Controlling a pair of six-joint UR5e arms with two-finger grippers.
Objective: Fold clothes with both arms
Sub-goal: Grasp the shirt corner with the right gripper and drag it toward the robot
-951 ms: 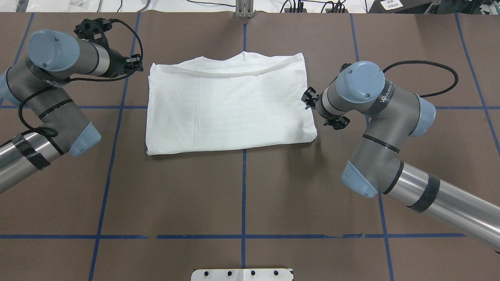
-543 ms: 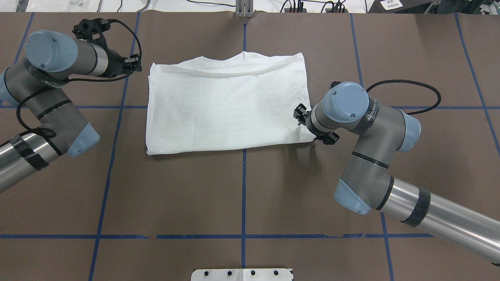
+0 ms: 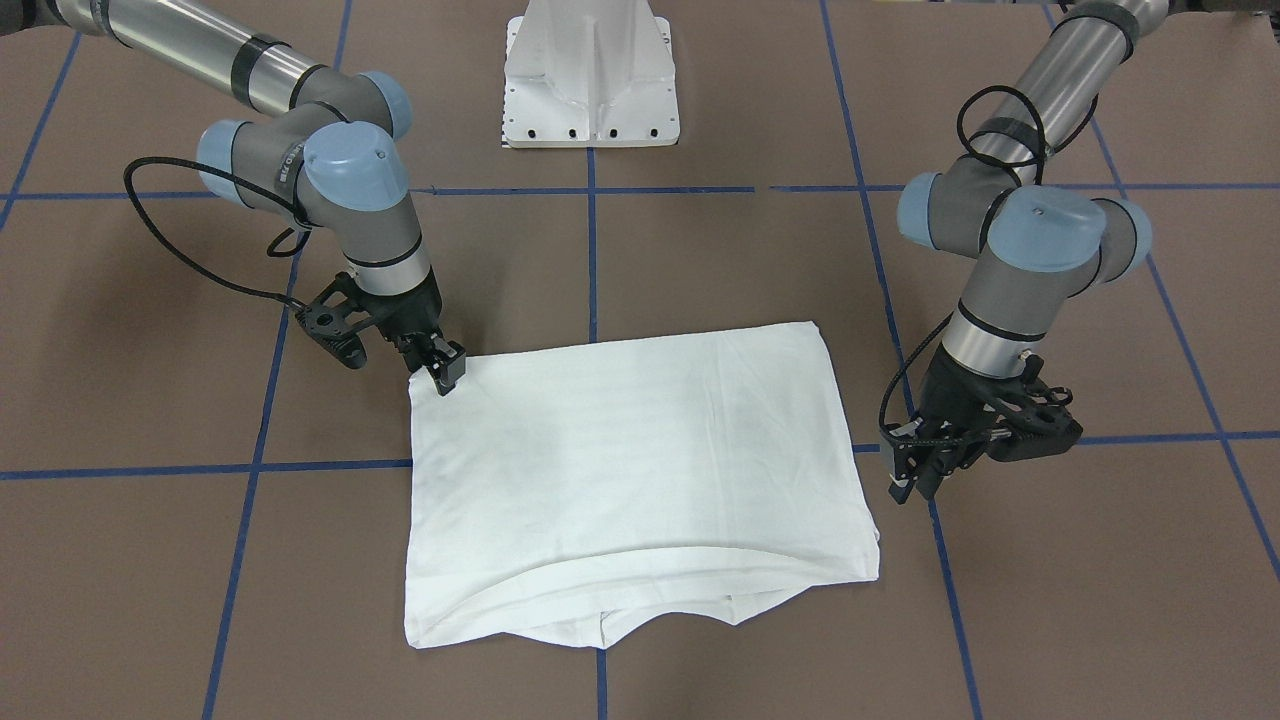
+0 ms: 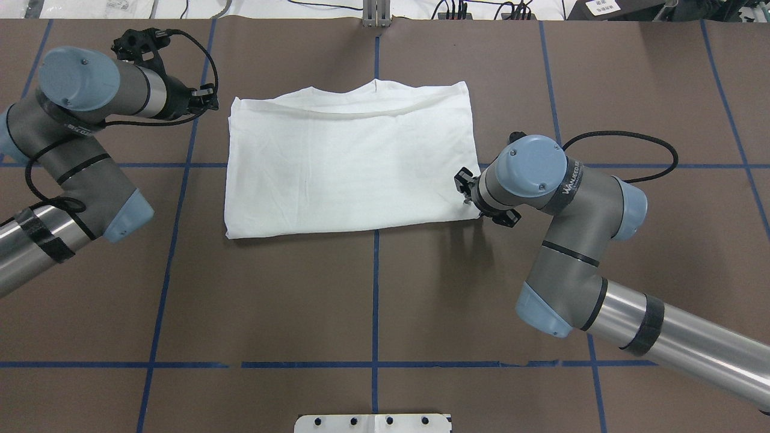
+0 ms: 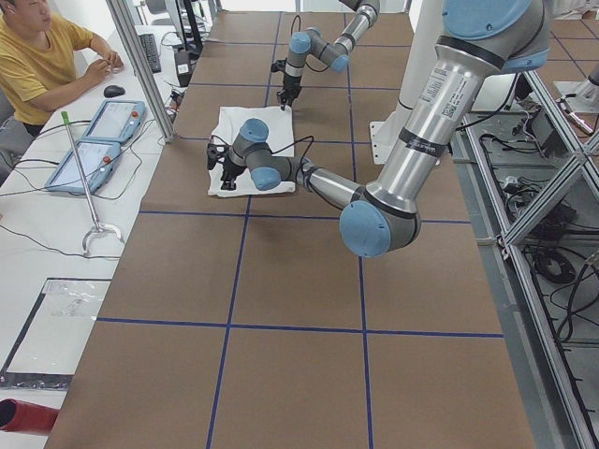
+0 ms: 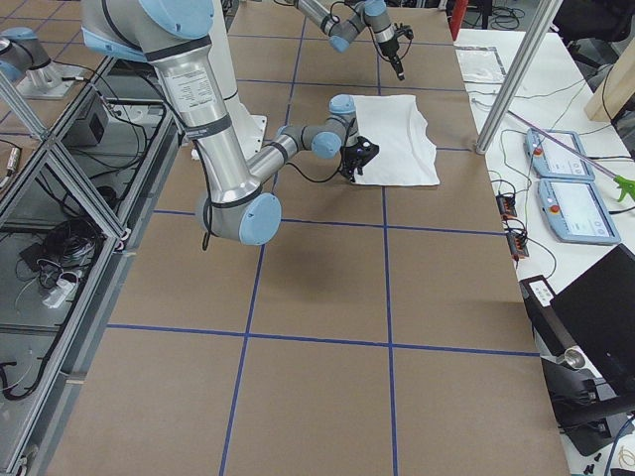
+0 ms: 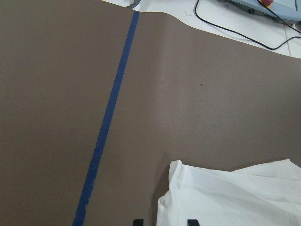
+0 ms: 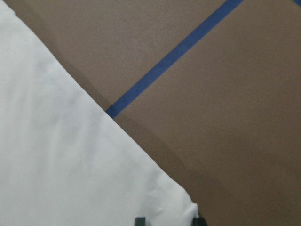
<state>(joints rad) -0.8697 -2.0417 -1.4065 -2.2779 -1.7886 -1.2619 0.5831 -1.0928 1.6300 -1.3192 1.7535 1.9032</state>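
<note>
White long-sleeved T-shirt [image 4: 349, 162] lies flat on the brown tabletop [image 4: 271, 300], already folded into a layered rectangle. It sits mid-table, on the side away from the robot base, collar end toward the operators. No black text shows on the upper face.

Right gripper [image 3: 443, 375] is down at the shirt's near right corner, the hem end. In the right wrist view its fingers [image 8: 139, 221] stand apart with the corner of the cloth between them, so open and not yet pinching. Whether the tips touch the fabric, cannot tell.

Left gripper [image 3: 908, 482] is just beside the shirt's left edge, apart from it. In the left wrist view its fingers [image 7: 138, 222] are also spread, holding nothing, with the collar-end corner right ahead of them.

Handling, as a judgement: thin cotton, light, soft and limp, nothing fragile. It will sag and drape once lifted and won't hold shape. Stacked layers can slide over each other, so a shallow pinch may catch only the top ply. Best hold looks like the two corners along one edge, fingers going under all layers. Lifting both together would keep the edge taut and the fold square.
</note>
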